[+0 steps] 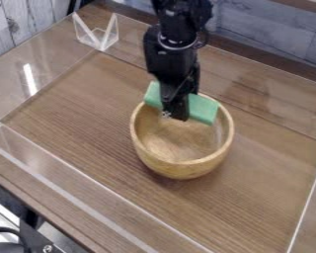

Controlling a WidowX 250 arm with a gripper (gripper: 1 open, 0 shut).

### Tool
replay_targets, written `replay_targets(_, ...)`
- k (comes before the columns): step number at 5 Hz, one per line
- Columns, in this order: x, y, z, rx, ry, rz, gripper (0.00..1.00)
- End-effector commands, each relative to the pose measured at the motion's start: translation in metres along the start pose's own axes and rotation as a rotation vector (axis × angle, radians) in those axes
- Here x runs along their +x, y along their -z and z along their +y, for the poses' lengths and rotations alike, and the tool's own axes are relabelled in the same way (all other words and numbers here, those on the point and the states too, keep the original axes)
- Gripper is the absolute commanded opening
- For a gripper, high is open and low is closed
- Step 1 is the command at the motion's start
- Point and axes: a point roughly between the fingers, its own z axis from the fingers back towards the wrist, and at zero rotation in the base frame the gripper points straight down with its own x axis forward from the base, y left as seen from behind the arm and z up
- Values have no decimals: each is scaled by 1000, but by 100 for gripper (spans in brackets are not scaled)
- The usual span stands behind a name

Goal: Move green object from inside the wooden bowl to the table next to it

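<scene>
Green object (196, 108) pinched by fingers (176, 106) above wooden bowl (184, 148).

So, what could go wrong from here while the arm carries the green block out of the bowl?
1. The gripper seems to hold the green object only near its middle, so both ends stick out; the soft block might twist or slip back into the wooden bowl.
2. The block hangs just above the far rim, so a sideways move made too low could catch the rim and drag the bowl.
3. The table has clear walls, so a wide swing could hit one.
</scene>
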Motion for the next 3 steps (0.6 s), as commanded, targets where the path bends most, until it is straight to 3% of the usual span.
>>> replay_targets(1, -9, -27, -13, -71, 30, 19, 0)
replay_targets(3, -1, -33, -24, -67, -90, -3, 0)
